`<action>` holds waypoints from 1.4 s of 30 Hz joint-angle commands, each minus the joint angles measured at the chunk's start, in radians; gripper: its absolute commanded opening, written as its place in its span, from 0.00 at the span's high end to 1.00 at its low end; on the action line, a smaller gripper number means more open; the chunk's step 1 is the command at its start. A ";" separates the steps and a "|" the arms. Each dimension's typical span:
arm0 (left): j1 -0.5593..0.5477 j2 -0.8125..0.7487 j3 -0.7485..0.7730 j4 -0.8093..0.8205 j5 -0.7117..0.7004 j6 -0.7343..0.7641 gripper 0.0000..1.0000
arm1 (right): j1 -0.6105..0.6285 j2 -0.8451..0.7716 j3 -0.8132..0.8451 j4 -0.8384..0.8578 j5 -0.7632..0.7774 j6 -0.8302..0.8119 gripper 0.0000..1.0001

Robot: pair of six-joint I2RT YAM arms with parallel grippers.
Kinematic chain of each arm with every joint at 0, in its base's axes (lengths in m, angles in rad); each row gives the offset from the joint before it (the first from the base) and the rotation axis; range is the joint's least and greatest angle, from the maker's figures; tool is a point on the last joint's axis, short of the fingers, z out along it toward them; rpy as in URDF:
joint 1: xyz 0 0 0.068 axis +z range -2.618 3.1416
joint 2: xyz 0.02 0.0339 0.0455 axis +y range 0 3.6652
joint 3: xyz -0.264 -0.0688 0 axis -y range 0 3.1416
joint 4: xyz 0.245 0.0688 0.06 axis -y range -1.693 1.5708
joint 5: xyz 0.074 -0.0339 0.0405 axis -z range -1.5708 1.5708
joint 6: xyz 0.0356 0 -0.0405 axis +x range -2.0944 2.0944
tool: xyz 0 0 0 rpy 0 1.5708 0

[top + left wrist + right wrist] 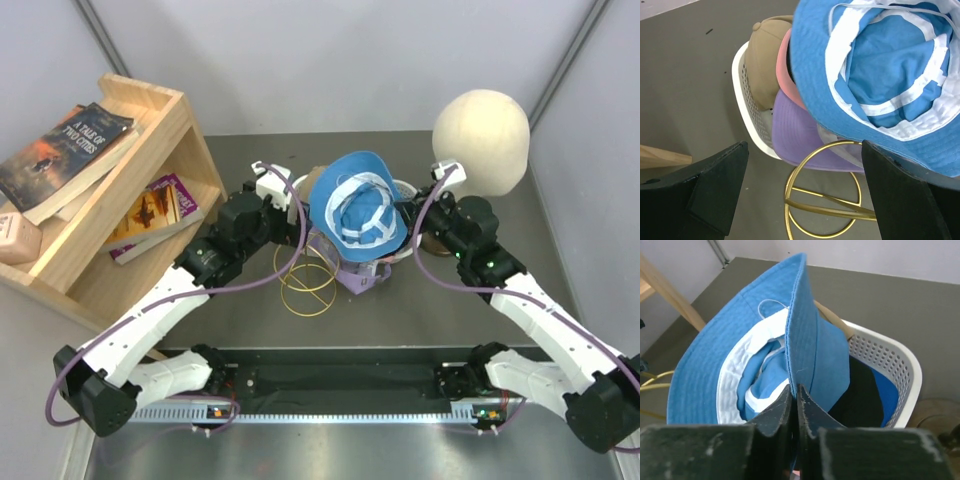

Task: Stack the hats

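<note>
Nearest you, your right gripper is pinching the brim of the blue hat, jaws nearly together with the fabric between them. Your left gripper is hanging wide open, holding nothing, just over the gold wire stand. Beyond them, the blue hat is lying upside down over the white basket, which is holding the lavender hat, pink hat and tan hat. Farther back, the mannequin head is standing.
</note>
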 commanded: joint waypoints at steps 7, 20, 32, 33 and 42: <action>0.001 -0.091 -0.013 0.070 -0.082 0.005 0.01 | 0.143 0.133 0.464 -0.137 0.161 -0.122 1.00; 0.001 -0.090 -0.013 0.062 -0.053 -0.013 0.01 | 0.129 0.415 0.857 0.235 0.452 -0.512 1.00; 0.001 -0.102 -0.016 0.058 -0.107 0.015 0.01 | -0.058 0.797 1.354 0.409 0.454 -0.616 1.00; 0.001 -0.103 -0.016 0.058 -0.105 0.015 0.01 | -0.070 0.814 1.377 0.404 0.446 -0.610 1.00; 0.001 -0.087 -0.016 0.055 -0.102 0.018 0.01 | -0.235 0.782 1.382 0.407 0.399 -0.675 1.00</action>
